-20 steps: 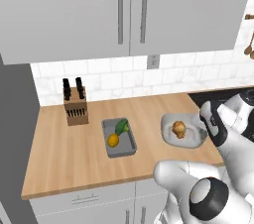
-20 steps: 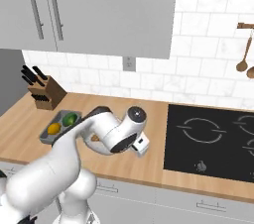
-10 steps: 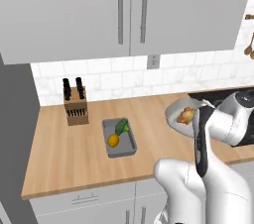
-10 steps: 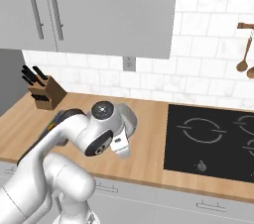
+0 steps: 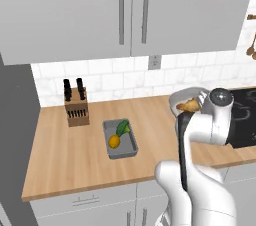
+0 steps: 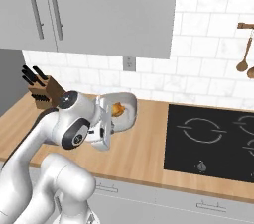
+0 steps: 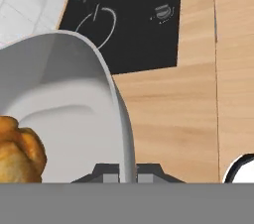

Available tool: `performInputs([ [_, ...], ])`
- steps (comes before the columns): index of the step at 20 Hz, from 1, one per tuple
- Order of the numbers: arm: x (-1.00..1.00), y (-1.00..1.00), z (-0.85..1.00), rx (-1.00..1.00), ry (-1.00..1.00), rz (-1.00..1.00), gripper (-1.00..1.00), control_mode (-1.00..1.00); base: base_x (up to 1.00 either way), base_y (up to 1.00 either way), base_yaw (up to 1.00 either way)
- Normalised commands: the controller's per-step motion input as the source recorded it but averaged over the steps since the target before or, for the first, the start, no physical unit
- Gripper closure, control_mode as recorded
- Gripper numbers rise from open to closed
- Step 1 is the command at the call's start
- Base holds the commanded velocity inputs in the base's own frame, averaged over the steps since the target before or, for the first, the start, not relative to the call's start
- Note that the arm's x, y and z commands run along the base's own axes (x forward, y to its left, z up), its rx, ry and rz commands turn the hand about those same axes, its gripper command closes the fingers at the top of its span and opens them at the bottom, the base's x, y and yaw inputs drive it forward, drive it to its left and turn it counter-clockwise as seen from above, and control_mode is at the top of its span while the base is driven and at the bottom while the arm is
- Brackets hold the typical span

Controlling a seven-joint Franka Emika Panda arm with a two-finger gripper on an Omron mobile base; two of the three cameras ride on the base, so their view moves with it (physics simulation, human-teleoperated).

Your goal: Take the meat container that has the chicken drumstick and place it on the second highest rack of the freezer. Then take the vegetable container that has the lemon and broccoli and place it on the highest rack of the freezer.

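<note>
Here the gripper (image 7: 127,172) is closed tightly on the rim of the meat container (image 7: 64,94), a white oval bowl, and holds it lifted above the wooden counter (image 5: 150,135). In the hand view the thin wall of the bowl passes between the two dark fingertips (image 7: 106,171), and the brown chicken drumstick (image 7: 19,151) lies inside the bowl at the lower left. In the left base view the meat container (image 5: 186,101) hangs over the right part of the counter, close to the edge of the black cooktop (image 5: 245,115), with the drumstick (image 5: 189,105) visible over its rim. In the right base view the same bowl (image 6: 124,111) is tilted, its open side turned toward the camera, just beside the hand of the arm.

The vegetable container (image 5: 120,139), a grey rectangular tray, stands on the counter about midway between the front edge and the wall, well apart from the lifted bowl. A yellow lemon (image 5: 114,142) lies in its front half and the green broccoli (image 5: 123,128) in its back half. The knife block (image 5: 76,109) stands near the back left corner of the counter, by the tiled wall.
</note>
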Motion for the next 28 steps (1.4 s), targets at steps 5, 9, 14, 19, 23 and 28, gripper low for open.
performInputs([
  [5,0.0,0.01,0.12,0.17,0.0,-0.22,1.0,-1.0,0.0,0.0,0.0],
  [9,0.05,0.12,0.04,0.23,-0.12,-0.18,1.0,-1.0,0.0,0.0,0.0],
  [14,0.0,0.31,0.13,0.02,-0.15,0.02,1.0,-1.0,0.0,0.0,0.0],
  [19,-0.17,0.52,0.22,-0.26,-0.06,0.11,1.0,-1.0,0.0,0.0,0.0],
  [23,-0.22,0.25,0.04,-0.09,0.01,0.0,1.0,-1.0,0.0,0.0,0.0],
  [28,-0.24,0.0,-0.01,0.15,0.01,0.0,1.0,-1.0,0.0,0.0,0.0],
])
